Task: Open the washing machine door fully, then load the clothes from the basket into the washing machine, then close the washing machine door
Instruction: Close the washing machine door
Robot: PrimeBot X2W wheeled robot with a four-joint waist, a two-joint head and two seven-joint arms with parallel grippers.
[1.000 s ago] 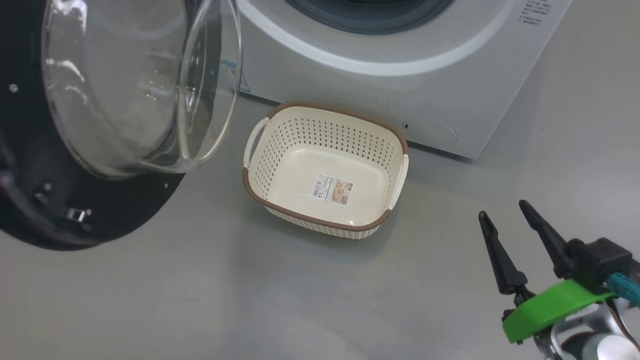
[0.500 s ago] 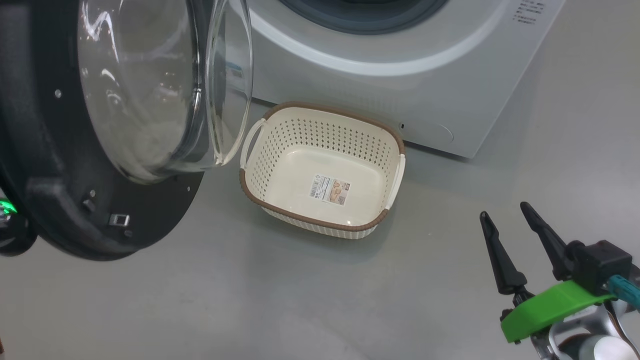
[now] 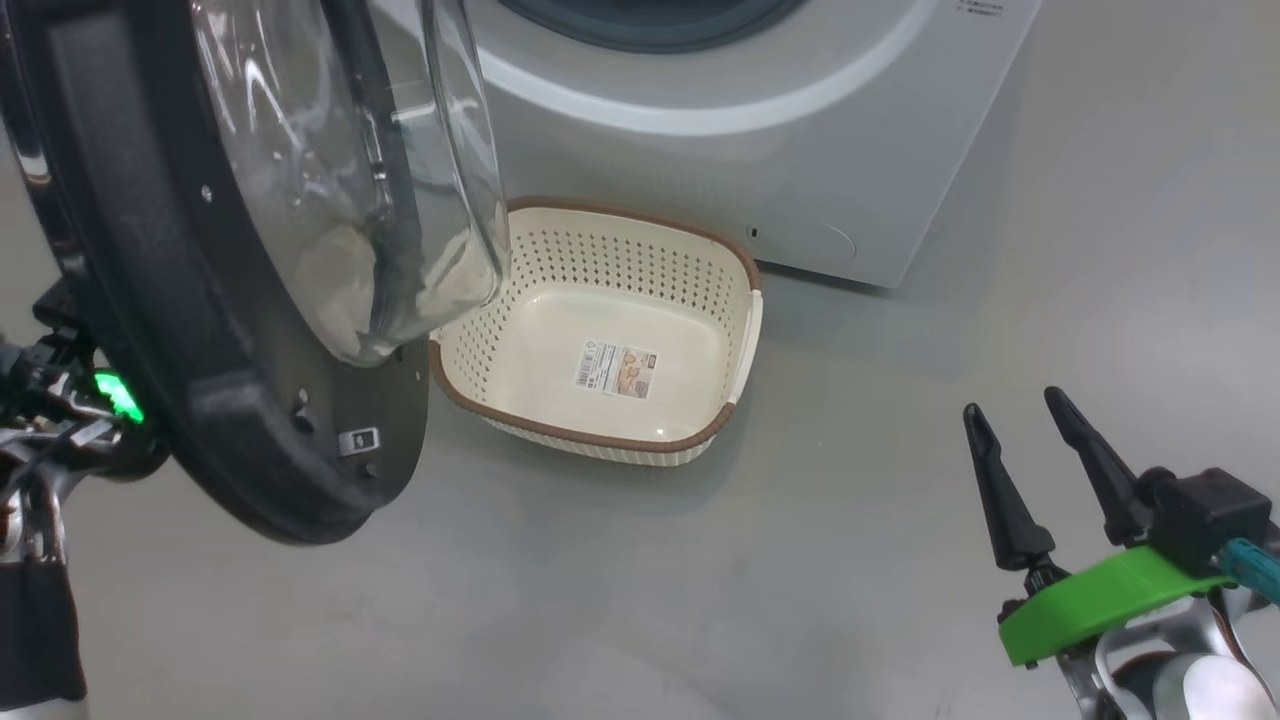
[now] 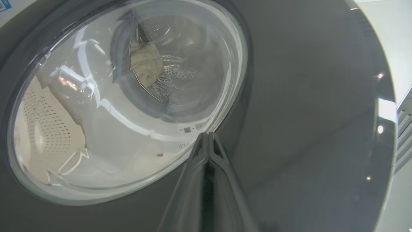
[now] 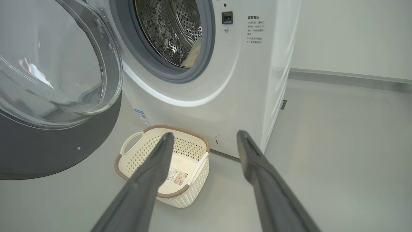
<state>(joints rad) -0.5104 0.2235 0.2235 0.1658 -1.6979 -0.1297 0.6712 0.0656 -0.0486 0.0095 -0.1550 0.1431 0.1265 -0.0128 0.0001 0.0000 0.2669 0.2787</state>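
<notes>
The washing machine door (image 3: pixel 180 330) stands partly open at the left, its glass bowl (image 3: pixel 330 150) turned toward the washing machine (image 3: pixel 700 170). My left gripper (image 4: pixel 207 135) is shut, with its tips against the door's black outer face just beside the glass. Through that glass, the clothes (image 4: pixel 145 62) lie cream-coloured inside the steel drum; a cream patch of clothes (image 5: pixel 194 54) also shows in the drum (image 5: pixel 167 29). The basket (image 3: pixel 590 437) sits on the floor before the machine with only a label inside. My right gripper (image 3: pixel 1012 403) hovers open at the lower right, holding nothing.
My left arm's wrist (image 3: pixel 60 400), with a green light, sits behind the door at the far left. The door's lower edge overhangs the basket's left end. Grey floor (image 3: pixel 700 600) stretches between the basket and my right gripper. A white wall (image 5: pixel 347 35) stands beyond the machine.
The door has swung rightward toward the machine and now covers the basket's left end. The head view has shifted a little. My right gripper has stayed open in place.
</notes>
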